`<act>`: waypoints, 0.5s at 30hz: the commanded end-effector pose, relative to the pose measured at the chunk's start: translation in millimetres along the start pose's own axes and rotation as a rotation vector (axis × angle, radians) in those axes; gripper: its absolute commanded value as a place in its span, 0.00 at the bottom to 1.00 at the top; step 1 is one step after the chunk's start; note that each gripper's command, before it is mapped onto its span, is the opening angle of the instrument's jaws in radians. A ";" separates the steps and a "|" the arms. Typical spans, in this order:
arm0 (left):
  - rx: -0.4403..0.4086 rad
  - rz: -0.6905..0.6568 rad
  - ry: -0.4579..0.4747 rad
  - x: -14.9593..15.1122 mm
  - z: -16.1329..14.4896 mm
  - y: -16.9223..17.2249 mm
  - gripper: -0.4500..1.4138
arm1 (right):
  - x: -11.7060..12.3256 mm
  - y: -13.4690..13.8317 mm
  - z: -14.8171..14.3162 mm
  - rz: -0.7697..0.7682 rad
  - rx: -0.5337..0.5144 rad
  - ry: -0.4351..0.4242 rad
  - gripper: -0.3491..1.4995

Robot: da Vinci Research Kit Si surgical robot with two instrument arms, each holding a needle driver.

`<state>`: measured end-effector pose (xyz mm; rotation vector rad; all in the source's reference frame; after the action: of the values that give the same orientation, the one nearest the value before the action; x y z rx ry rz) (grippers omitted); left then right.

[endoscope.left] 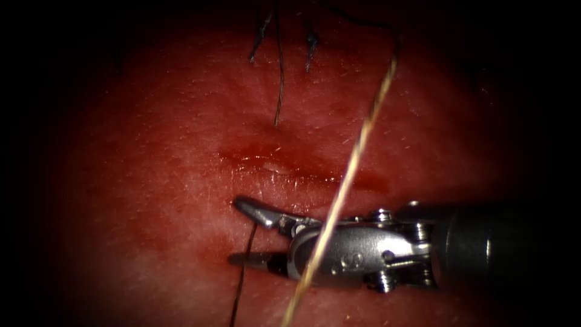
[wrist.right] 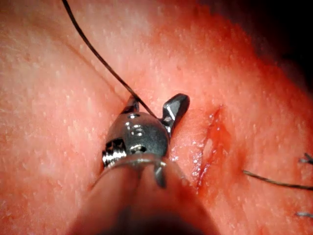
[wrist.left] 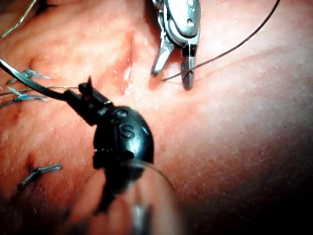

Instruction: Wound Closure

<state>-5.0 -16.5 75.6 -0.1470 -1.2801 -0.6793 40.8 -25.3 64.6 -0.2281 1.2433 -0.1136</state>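
The cut (endoscope.left: 284, 168) lies glistening across the red tissue (endoscope.left: 151, 181). My right tool (endoscope.left: 236, 231) comes in from the right, just in front of the cut, with its jaws open and holding nothing. A dark thread (endoscope.left: 242, 278) rises out of the tissue between the two jaws and also shows as the thread (wrist.left: 230, 49) and the thread (wrist.right: 98, 56). The right tool (wrist.left: 171, 79) stands beside the cut (wrist.left: 126, 63). My left tool (wrist.left: 82, 93) is shut on a curved silvery needle (wrist.left: 29, 81) near one end. The needle is clear of the tissue.
A pale strand of thread (endoscope.left: 357, 151) crosses close in front of the right tool's shaft. Short cut thread ends (endoscope.left: 259, 39) stick up from earlier stitches beyond the cut, seen also as thread ends (wrist.left: 29, 74) and a thread end (wrist.right: 274, 181). Red fluid wets the cut (wrist.right: 208, 147).
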 end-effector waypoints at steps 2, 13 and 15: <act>0.001 -0.001 0.001 0.6 0.3 -0.5 0.02 | 0.0 -0.9 -0.1 -0.006 0.010 0.013 0.04; 0.012 -0.001 -0.004 0.5 0.6 -0.9 0.01 | 7.3 -7.4 -8.3 0.023 0.046 0.158 0.00; 0.015 -0.001 -0.004 0.4 0.8 -1.1 0.01 | 9.5 -8.4 -9.6 0.031 0.054 0.184 0.00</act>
<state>-5.8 -16.7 75.4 -0.1379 -1.2902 -0.6703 34.5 -35.4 54.8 -0.1582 1.4226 -0.1435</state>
